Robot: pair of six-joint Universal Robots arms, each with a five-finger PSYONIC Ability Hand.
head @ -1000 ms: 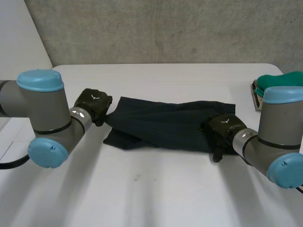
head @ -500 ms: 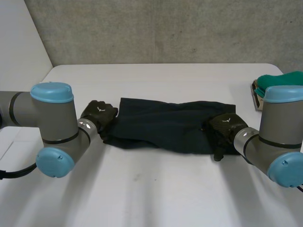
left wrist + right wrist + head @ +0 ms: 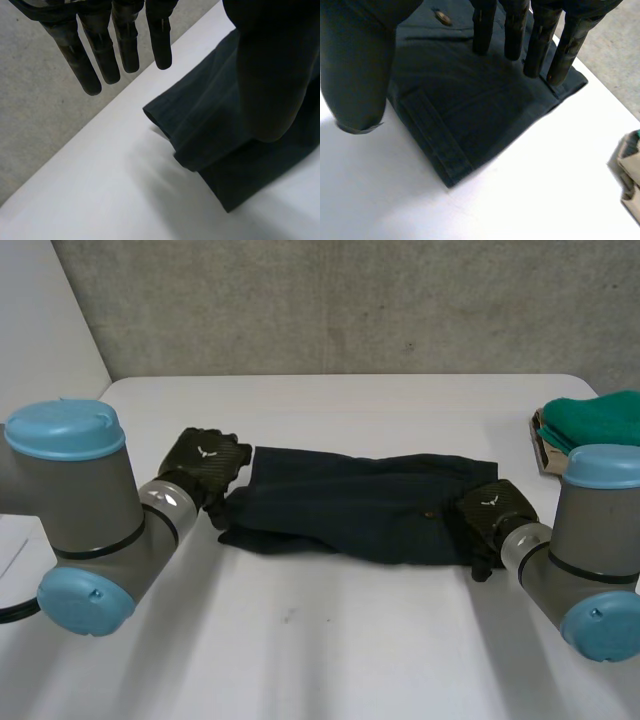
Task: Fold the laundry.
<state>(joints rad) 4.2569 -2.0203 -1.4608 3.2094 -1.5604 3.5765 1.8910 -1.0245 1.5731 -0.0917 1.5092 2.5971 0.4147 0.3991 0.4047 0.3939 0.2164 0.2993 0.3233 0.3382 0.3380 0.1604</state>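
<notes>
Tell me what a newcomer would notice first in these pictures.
A dark navy folded garment lies stretched across the middle of the white table. A black hand sits at each end, the left hand and the right hand, both with straight fingers. A green cloth lies at the table's right edge.

I count one dark garment (image 3: 360, 510) on one white table (image 3: 350, 650), one green cloth (image 3: 595, 418) at the far right, one button (image 3: 442, 18) on the garment, and two hands of mine: my left hand (image 3: 205, 465) and my right hand (image 3: 490, 515).
</notes>
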